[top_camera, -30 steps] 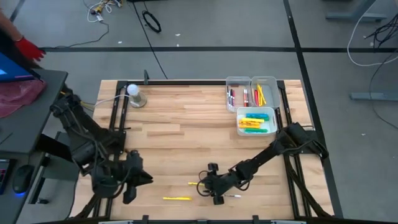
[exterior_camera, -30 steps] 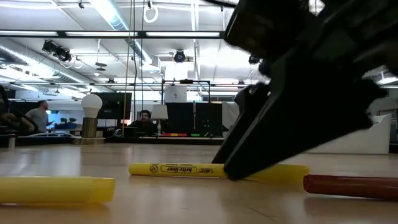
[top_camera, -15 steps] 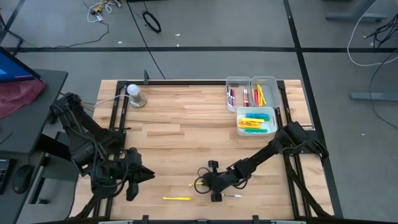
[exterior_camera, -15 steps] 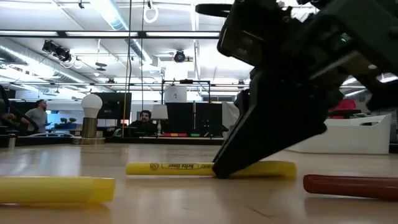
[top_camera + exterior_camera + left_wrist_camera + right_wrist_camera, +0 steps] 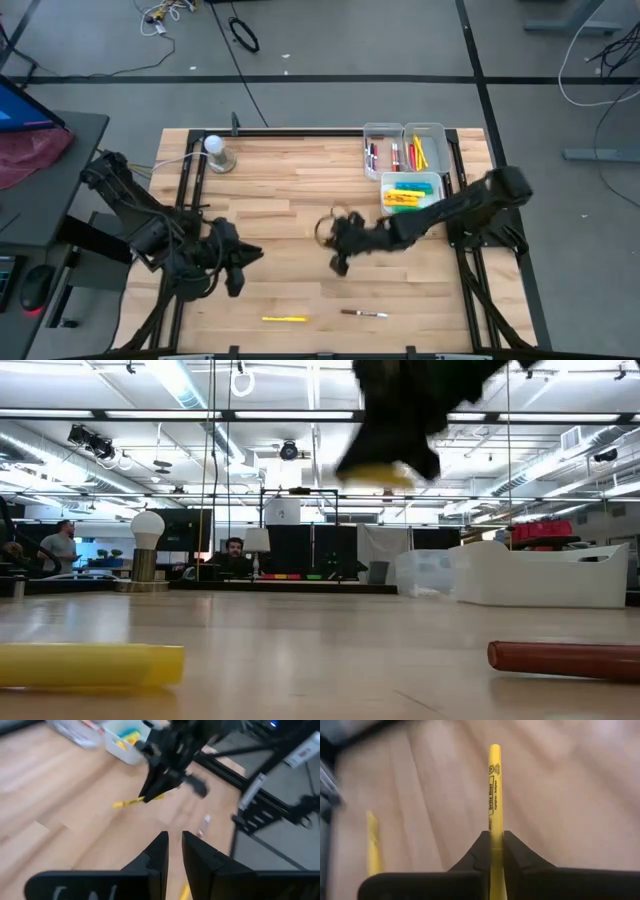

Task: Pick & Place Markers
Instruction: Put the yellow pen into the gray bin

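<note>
My right gripper (image 5: 338,262) hangs above the middle of the table, shut on a thin yellow marker (image 5: 493,790). The low view shows this marker (image 5: 375,475) high over the wood, and the left wrist view shows it (image 5: 131,802) too. A second yellow marker (image 5: 285,318) and a white-barrelled marker with a dark red cap (image 5: 363,313) lie flat near the front edge. My left gripper (image 5: 238,262) hovers at the left of the table. Its fingers (image 5: 161,851) are nearly together with nothing between them. My right gripper pinches the yellow marker between its two fingers, on the barrel near its middle (image 5: 493,836). The marker lies along the fingers, and its long printed part sticks out past the fingertips. It is lifted clear of the table and slants slightly in the left wrist view.
Two narrow clear bins (image 5: 383,150) (image 5: 425,145) and a wider bin (image 5: 412,193) holding markers stand at the far right. A white ball on a grey base (image 5: 218,152) stands at the far left. In the low view, people sit in the room behind the table.
My right gripper has shut on the yellow marker that lay on the table. It has lifted the marker clear, going up and toward the far edge. My left gripper has shifted a little toward the right and far edges.
</note>
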`<state>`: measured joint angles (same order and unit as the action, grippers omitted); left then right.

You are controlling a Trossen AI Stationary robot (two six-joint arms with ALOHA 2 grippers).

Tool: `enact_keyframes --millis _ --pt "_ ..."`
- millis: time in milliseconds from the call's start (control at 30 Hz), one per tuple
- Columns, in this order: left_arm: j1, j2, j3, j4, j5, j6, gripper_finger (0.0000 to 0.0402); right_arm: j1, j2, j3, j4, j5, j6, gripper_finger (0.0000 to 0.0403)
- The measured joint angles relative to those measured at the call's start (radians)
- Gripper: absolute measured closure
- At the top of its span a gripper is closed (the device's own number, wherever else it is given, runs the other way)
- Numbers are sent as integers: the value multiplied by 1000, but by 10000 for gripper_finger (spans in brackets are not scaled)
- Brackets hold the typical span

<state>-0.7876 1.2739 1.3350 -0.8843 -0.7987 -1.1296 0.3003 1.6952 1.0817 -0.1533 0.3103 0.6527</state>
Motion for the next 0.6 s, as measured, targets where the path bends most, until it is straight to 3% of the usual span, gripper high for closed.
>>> enact_keyframes --millis 167,333,600 --pt "82 0 0 2 -24 42 344 -123 -228 2 -80 -2 -36 389" --pt "167 0 0 5 -7 86 344 -274 -444 3 -279 -38 6 389" --pt "309 -19 -1 21 196 325 370 -502 -687 4 -614 -104 110 389"
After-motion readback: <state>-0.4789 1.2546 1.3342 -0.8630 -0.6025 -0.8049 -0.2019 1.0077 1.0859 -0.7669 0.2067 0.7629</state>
